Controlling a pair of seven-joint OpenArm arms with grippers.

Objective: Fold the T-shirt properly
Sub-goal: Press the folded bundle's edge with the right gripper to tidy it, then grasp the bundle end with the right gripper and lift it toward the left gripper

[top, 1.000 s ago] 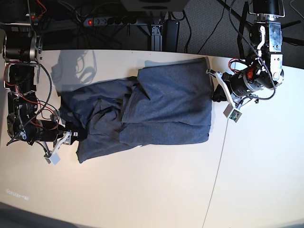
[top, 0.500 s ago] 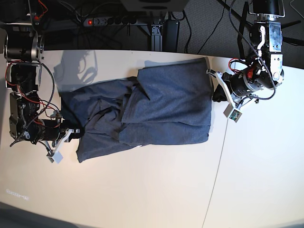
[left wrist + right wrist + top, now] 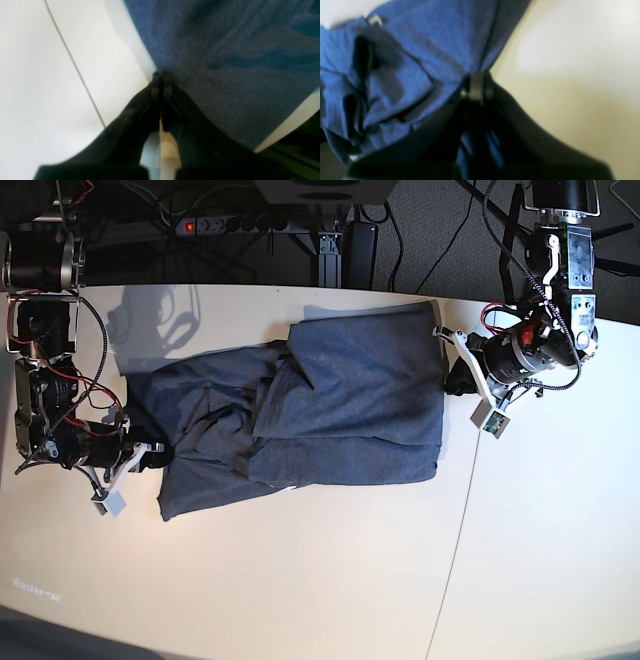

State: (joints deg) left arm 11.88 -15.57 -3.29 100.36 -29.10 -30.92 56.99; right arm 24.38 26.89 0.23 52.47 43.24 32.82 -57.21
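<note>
Blue T-shirt (image 3: 330,410) edges pinched between both arms' fingers (image 3: 476,87).

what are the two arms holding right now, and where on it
Both hold the T-shirt: the left gripper and the right gripper each pinch one of its opposite end edges.

A: What is the T-shirt (image 3: 340,405) made of, going by its look?

B: Soft knit cloth, matt, with a fine heathered grain in the wrist views.

A: And the table (image 3: 300,580) under the T-shirt?

B: Smooth and pale, faintly sheened, with a thin seam right of the T-shirt.

A: The grippers?

B: Right gripper (image 3: 475,86): matt black fingers. Left gripper (image 3: 160,85): the same dull black, on a white, plastic-looking bracket.
</note>
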